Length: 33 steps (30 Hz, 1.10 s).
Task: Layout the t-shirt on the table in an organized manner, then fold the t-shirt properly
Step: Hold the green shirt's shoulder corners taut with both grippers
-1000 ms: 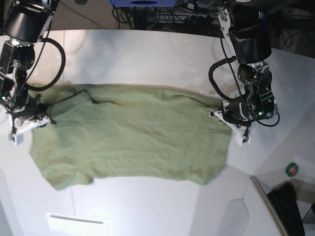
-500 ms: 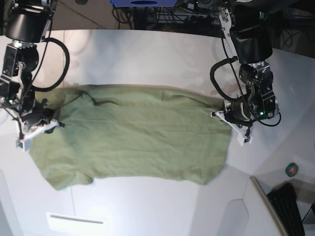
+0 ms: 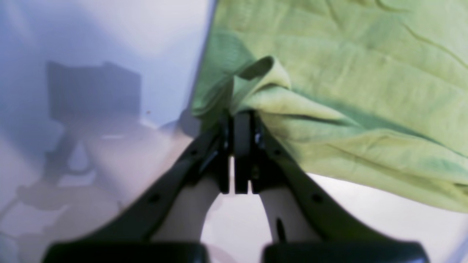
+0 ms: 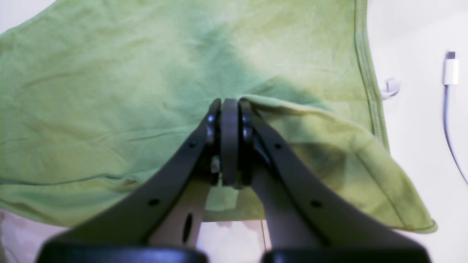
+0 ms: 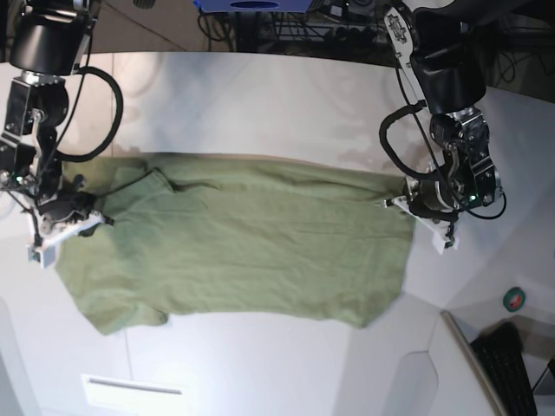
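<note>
The olive-green t-shirt (image 5: pixel 238 247) lies spread across the middle of the white surface (image 5: pixel 260 95), stretched between the two arms.

Left pincer (image 3: pixel 239 120): the jaws are pressed together on a bunched fold of the t-shirt's edge. The fold rises in a small loop just above the fingertips. In the base view this pincer (image 5: pixel 414 204) sits at the shirt's right end, where the wrist housing hides the contact point.

Right pincer (image 4: pixel 229 109): the jaws are clamped on a fold of fabric near a hemmed edge (image 4: pixel 367 69). Cloth drapes over the right-hand finger and hides its tip. In the base view this pincer (image 5: pixel 76 212) is at the shirt's left end, and the grip itself is too small to make out.

A white cable with a plug (image 4: pixel 450 69) lies on the surface beside the hem, cut off by the frame edge. The near pincer bodies are blurred in both wrist views.
</note>
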Each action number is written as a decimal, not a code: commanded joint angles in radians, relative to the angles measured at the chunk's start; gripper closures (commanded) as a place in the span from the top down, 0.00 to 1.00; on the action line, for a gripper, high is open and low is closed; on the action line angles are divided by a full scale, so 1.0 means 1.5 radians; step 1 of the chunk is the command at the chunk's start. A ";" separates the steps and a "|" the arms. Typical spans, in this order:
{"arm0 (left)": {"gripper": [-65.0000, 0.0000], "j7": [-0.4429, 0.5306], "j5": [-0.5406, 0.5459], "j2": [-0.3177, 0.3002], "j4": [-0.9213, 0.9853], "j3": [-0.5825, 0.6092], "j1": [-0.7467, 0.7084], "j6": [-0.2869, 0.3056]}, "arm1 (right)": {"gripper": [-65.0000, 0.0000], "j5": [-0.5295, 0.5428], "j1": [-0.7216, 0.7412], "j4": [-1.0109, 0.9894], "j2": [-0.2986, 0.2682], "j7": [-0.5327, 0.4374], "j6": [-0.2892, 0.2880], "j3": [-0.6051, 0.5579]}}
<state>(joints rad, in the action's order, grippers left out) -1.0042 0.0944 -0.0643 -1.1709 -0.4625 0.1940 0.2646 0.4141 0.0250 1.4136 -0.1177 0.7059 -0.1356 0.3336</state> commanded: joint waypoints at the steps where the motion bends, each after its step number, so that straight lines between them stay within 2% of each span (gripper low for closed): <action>1: 0.00 0.007 0.007 -0.001 -0.010 0.009 0.012 0.002 | 0.00 0.005 0.018 0.010 -0.007 -0.015 -0.001 0.002; 14: 0.00 0.007 0.007 0.000 -0.010 0.017 0.015 0.002 | 0.00 0.005 0.023 0.009 -0.009 -0.016 -0.001 0.003; 19: 0.00 0.007 0.007 0.000 -0.010 0.017 0.015 0.002 | 0.00 0.005 0.020 0.009 -0.009 -0.048 -0.001 0.003; 33: 0.00 0.007 0.007 -0.001 -0.009 0.017 0.015 0.002 | 0.00 0.005 0.018 0.009 -0.009 -0.048 -0.001 0.003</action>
<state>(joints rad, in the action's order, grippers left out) -1.0027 0.0990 -0.0563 -1.1709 -0.4370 0.1963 0.2649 0.4110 0.0349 1.4132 -0.1177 0.6567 -0.1356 0.3336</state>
